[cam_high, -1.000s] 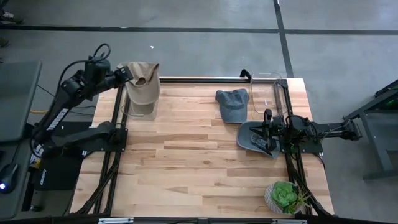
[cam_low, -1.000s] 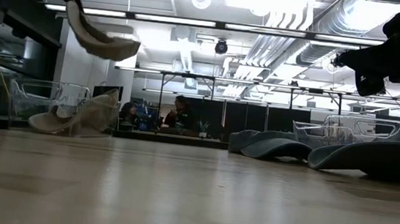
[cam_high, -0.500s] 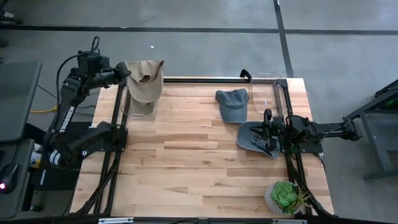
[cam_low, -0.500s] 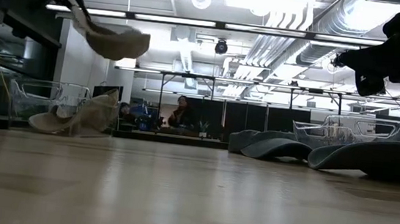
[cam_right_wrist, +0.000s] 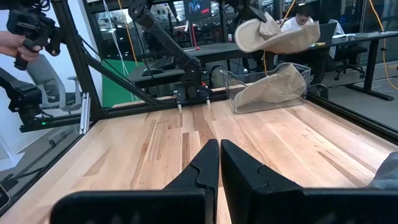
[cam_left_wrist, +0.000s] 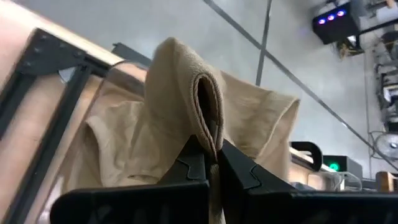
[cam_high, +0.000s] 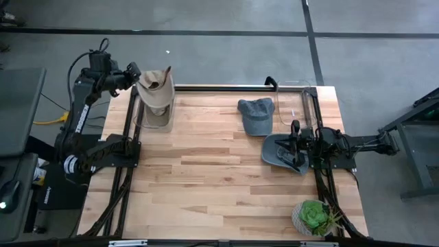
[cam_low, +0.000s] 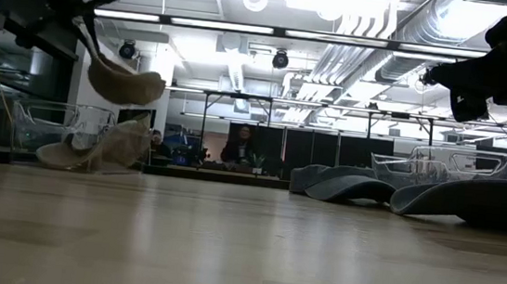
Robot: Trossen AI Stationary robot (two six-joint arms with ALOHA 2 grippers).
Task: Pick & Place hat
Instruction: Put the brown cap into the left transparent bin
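Holding a tan cap by a pinched fold of fabric, the left gripper hangs above the clear bin at the table's far left corner; its jaws are clamped tight on the cloth, as the left wrist view shows. The cap hangs over the bin's far edge, with its hollow side facing up. Its long axis runs roughly from the gripper out across the bin, with the free end drooping toward the bin in the low view. A second tan cap lies slumped inside the bin, under the held one.

The right gripper rests well apart from the bin, at the table's right edge, jaws closed with nothing between them, directly above a grey cap. A blue-grey cap lies farther from the bin's side of that cap, just beside a second clear bin at the far right corner. A potted succulent stands at the near right corner.

Between the left bin and the grey caps the wooden table is bare. Dark frame rails run along both table sides.
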